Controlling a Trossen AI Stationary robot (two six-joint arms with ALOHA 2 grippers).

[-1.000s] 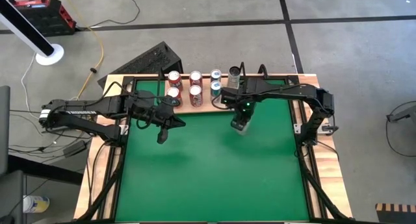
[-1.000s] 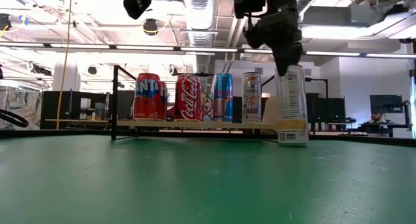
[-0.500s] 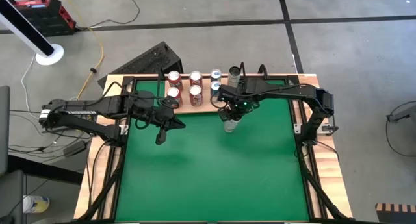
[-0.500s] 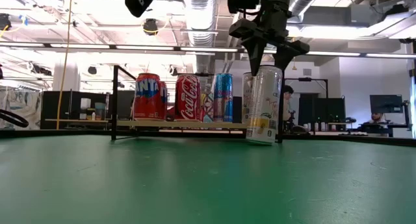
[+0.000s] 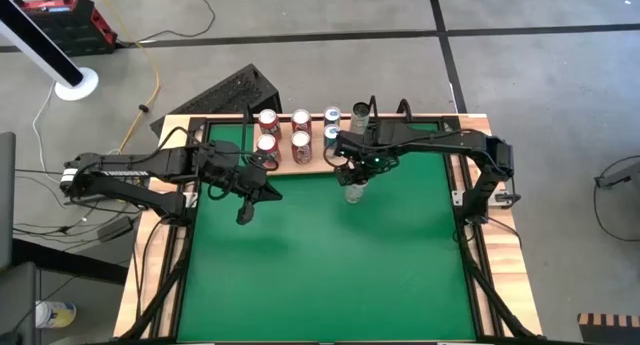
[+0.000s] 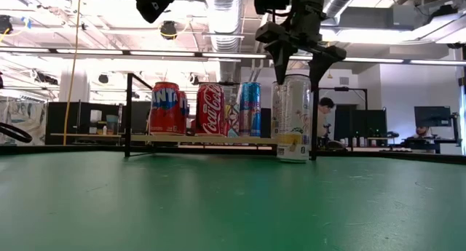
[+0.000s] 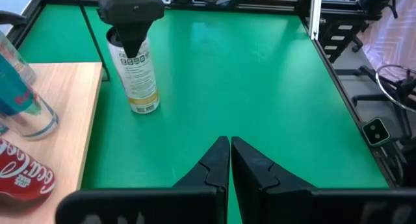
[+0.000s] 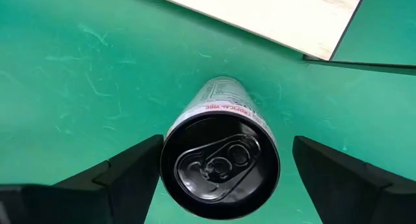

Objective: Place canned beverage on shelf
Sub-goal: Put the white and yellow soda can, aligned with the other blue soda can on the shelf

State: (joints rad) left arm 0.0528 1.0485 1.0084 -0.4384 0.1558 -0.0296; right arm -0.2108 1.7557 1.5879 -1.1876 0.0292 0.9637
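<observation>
Your right wrist view alone shows the right gripper's fingers spread wide, clear of the tall white-and-yellow can upright on the green bench, just before the light-wood shelf. Left gripper pinched shut.

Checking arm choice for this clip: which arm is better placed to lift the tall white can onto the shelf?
Right. The right gripper hangs open directly over the white can, which stands on the green table beside the shelf. The left gripper is shut and farther off.
</observation>
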